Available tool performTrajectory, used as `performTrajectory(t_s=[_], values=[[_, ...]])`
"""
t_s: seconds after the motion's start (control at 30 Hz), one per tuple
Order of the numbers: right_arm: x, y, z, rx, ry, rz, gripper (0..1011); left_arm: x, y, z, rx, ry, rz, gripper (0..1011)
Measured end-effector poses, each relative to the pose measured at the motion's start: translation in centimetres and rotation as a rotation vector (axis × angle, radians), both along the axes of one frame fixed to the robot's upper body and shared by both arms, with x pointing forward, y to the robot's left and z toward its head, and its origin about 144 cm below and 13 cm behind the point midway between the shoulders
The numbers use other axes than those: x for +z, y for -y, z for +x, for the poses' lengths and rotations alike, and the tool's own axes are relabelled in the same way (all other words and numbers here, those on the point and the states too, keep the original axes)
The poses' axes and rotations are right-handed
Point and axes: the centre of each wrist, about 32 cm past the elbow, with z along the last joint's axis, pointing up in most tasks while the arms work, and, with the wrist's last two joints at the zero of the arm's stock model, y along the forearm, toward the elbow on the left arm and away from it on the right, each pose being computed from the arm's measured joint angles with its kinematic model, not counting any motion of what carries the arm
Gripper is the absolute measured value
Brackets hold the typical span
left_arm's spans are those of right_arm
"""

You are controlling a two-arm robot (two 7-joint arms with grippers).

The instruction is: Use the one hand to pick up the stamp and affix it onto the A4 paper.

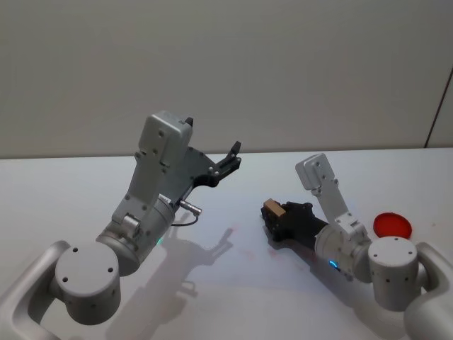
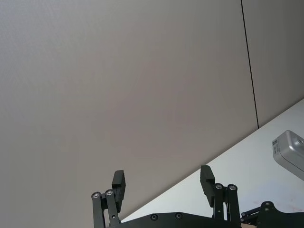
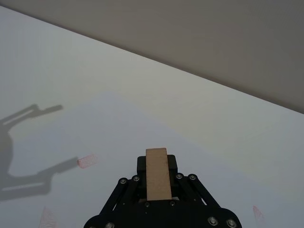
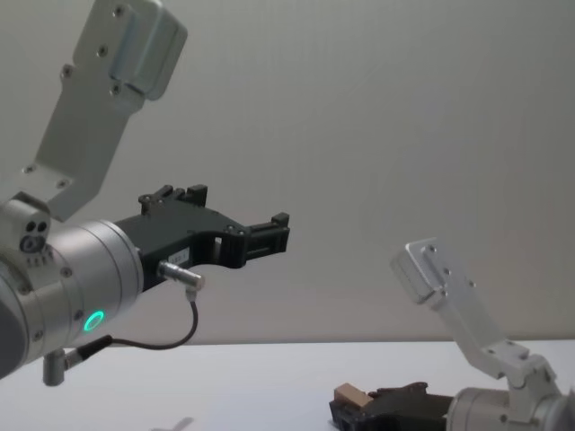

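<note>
**Q:** Where's the stamp [image 1: 270,210] found relative to the right jaws?

**A:** It's pinched right between them. The right jaws are closed on its sides, and the tan wooden end [image 3: 158,173] is left poking out just past the tips. The whole lot is held low, close over the white surface [image 1: 71,198]. The A4 paper [image 3: 142,128] can be made out faintly ahead of the jaws, with a few smudgy red marks [image 3: 87,161] seen off to either side of them.

**Q:** And the left jaws?

**A:** They're spread open with nothing between the fingers [image 2: 207,179], and are held up in the air against the wall [image 2: 142,71], well apart from the stamp. A red round thing [image 1: 391,225] is left on the surface behind the right jaws.
</note>
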Motion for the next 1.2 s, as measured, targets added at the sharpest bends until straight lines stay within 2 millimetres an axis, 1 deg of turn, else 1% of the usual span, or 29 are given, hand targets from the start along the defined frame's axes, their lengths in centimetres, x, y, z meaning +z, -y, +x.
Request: performTrajectory(t_s=[0.3,0.53,0.97,1.07,1.2], values=[[0.0,0.0,0.0,0.004,0.001,0.002,219,0.0,0.0,0.0,0.0,0.0,0.0,1001],[0.8,-0.1,0.0,0.017,0.023,0.026,220,0.0,0.0,0.0,0.0,0.0,0.0,1001],[4.3,-0.2,0.3,0.044,0.132,0.136,220,0.0,0.0,0.0,0.0,0.0,0.0,1001],[5.2,0.3,0.2,0.046,0.157,0.161,220,0.0,0.0,0.0,0.0,0.0,0.0,1001],[5.9,1.0,-0.1,0.042,0.173,0.179,219,0.0,0.0,0.0,0.0,0.0,0.0,1001]])
